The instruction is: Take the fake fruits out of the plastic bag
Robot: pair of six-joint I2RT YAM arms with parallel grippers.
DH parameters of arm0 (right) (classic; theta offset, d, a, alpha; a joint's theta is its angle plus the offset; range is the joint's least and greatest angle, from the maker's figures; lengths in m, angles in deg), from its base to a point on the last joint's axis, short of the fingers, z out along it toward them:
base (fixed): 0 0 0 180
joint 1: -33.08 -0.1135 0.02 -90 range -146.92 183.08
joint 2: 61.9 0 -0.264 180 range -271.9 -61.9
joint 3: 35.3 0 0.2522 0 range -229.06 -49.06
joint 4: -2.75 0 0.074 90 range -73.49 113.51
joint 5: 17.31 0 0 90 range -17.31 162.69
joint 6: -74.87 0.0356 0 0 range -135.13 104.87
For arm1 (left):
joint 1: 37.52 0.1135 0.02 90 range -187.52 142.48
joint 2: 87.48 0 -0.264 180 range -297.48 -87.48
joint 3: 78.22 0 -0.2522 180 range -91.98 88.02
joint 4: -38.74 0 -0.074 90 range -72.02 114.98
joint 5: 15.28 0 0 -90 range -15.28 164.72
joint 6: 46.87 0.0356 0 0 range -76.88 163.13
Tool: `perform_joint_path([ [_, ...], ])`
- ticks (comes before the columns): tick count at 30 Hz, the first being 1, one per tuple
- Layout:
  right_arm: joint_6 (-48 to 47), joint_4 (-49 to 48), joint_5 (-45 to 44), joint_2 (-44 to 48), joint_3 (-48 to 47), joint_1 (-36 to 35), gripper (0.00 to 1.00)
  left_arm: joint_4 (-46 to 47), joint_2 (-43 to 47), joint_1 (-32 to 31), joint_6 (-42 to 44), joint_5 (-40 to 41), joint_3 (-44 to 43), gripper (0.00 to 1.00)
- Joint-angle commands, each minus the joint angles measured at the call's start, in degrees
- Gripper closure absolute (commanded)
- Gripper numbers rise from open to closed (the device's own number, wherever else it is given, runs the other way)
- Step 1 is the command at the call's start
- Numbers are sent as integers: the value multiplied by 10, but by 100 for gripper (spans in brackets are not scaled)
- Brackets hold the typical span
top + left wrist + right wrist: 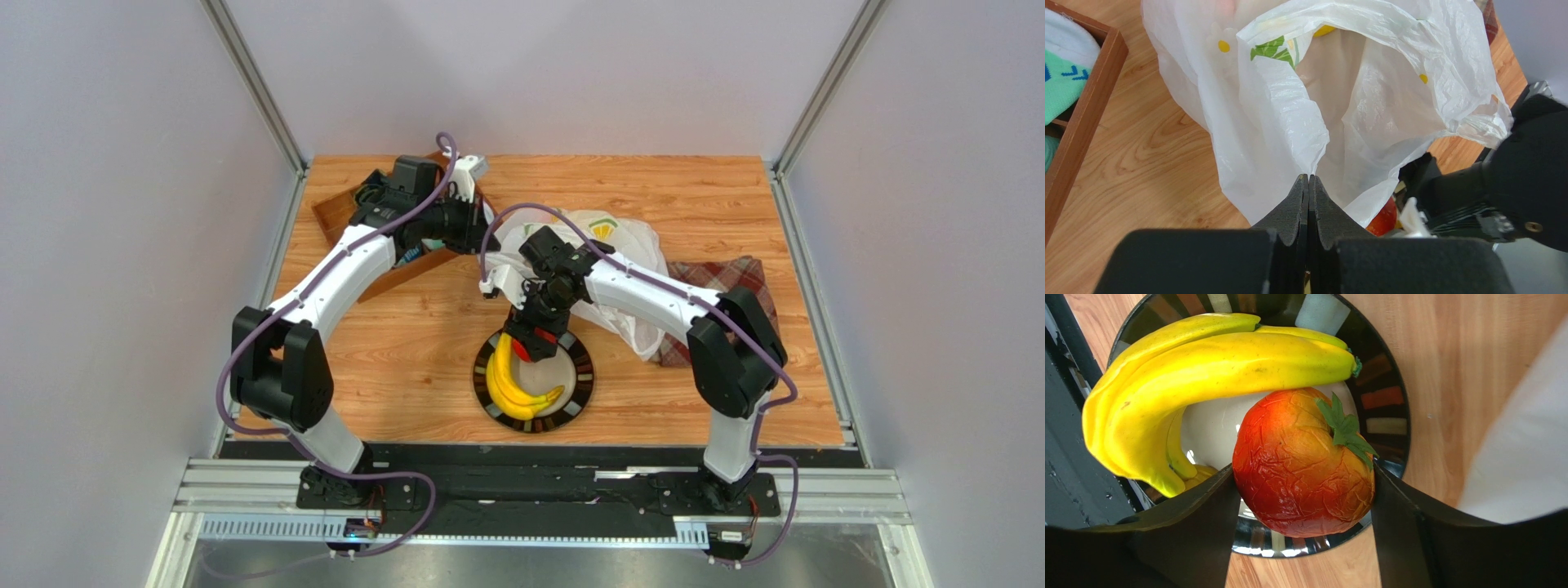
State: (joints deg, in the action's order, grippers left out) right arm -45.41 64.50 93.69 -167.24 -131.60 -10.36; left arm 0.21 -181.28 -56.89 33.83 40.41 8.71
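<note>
Right gripper (1303, 484) opening around the probably light, slick red fruit (1296, 471) at its widest, bananas (1198, 361) at 10 o'clock; left gripper (1308, 184) pinched tight on flimsy plastic bag (1272, 122) rim.

You see a thin, crinkly translucent plastic bag (1278, 122), smooth glossy bananas (1198, 361), a wrinkled shiny red fruit (1296, 471), and a wood-grain table (405, 343).

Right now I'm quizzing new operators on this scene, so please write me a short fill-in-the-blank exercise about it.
The left gripper is shut on the plastic ____.
The right gripper is opening around the red fruit over a dark-rimmed ____.
On it lie yellow ____.
Missing words: bag; plate; bananas.
</note>
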Motion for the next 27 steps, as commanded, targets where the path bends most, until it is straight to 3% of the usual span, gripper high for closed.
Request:
perform_joint_path([
  [1, 2, -5, 39, -17, -23, -7, 12, 17, 28, 0, -6, -9, 6, 100],
  [2, 15, -6, 41, -12, -30, -8, 0, 17, 28, 0, -6, -10, 7, 100],
  [8, -17, 54, 47, 111, -35, 7, 0, 21, 20, 0, -2, -14, 15, 100],
  [12, -21, 69, 63, 183, -35, 69, 2, 28, 20, 0, 0, -18, 24, 100],
  [20, -7, 20, 43, 135, -72, 130, 18, 16, 26, 0, 3, -37, 16, 100],
  [27, -124, 30, 8, 21, -143, 165, 37, 1, 38, 0, 15, -43, 7, 100],
])
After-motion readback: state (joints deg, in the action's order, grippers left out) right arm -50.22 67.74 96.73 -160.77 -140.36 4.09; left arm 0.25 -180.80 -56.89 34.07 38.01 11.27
